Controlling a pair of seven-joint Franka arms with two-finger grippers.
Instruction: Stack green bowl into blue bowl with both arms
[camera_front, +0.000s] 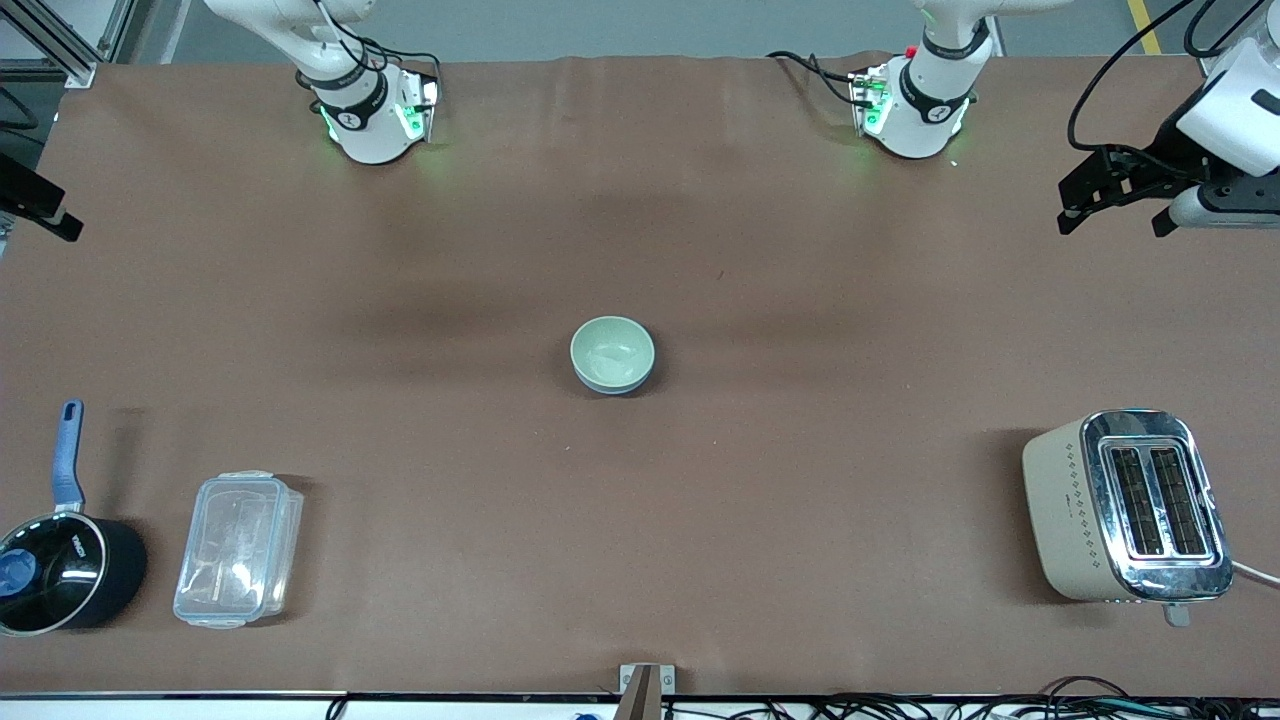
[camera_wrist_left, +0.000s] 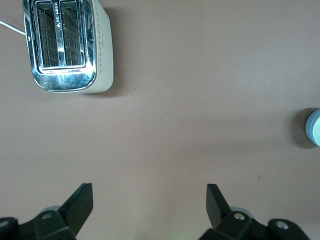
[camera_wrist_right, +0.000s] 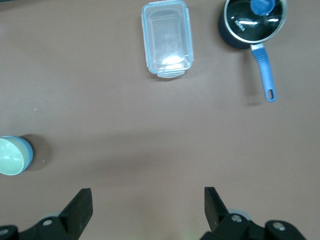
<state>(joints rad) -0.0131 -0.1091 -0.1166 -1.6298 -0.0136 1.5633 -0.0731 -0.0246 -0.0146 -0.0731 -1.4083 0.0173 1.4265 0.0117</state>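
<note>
The pale green bowl (camera_front: 611, 349) sits nested inside the blue bowl (camera_front: 618, 386) at the middle of the table; only the blue bowl's outer wall shows under it. The pair shows at the edge of the left wrist view (camera_wrist_left: 315, 128). In the right wrist view the green bowl (camera_wrist_right: 9, 156) sits in the blue bowl (camera_wrist_right: 28, 151). My left gripper (camera_front: 1118, 218) is open and empty, up over the left arm's end of the table, and shows open in its wrist view (camera_wrist_left: 150, 201). My right gripper (camera_front: 45, 212) is open and empty over the right arm's end (camera_wrist_right: 148, 202).
A cream and chrome toaster (camera_front: 1128, 507) stands near the front camera at the left arm's end. A clear lidded plastic box (camera_front: 238, 549) and a black pot with a blue handle (camera_front: 62, 565) stand near the front camera at the right arm's end.
</note>
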